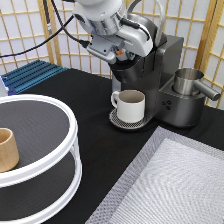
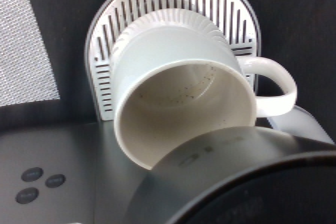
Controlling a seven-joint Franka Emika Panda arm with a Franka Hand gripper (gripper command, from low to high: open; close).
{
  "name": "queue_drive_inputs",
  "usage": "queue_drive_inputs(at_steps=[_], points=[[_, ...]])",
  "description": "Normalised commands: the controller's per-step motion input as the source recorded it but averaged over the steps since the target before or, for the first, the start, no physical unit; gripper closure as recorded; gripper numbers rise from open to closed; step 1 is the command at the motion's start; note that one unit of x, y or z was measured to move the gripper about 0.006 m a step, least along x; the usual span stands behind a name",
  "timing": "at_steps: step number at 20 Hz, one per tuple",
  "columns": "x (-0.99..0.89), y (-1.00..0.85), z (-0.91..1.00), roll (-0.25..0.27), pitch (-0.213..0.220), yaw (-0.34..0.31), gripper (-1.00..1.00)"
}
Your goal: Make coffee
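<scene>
A white handled mug (image 1: 131,105) stands upright on the round drip tray (image 1: 116,121) of the black coffee machine (image 1: 162,65). My gripper (image 1: 121,54) is at the machine's head, directly above the mug. From the wrist view I look down into the mug (image 2: 187,115), which is empty, with the slotted tray (image 2: 103,55) under it and the machine's head (image 2: 262,175) close in front. The coffee is out of view.
A metal pitcher (image 1: 188,81) sits on the machine's right side. A white two-tier round stand (image 1: 71,135) at the exterior view's left holds a tan wooden cup (image 1: 7,149). A grey mat (image 1: 175,190) lies at the bottom right, a blue rack (image 1: 30,75) at the back left.
</scene>
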Motion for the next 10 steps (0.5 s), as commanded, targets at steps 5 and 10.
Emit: queue_drive_inputs(at_steps=[5, 10], points=[[0.00, 0.20, 0.18, -0.070, 0.000, -0.085, -1.00], [-0.17, -0.01, 0.28, -0.024, 0.000, -0.099, -1.00]])
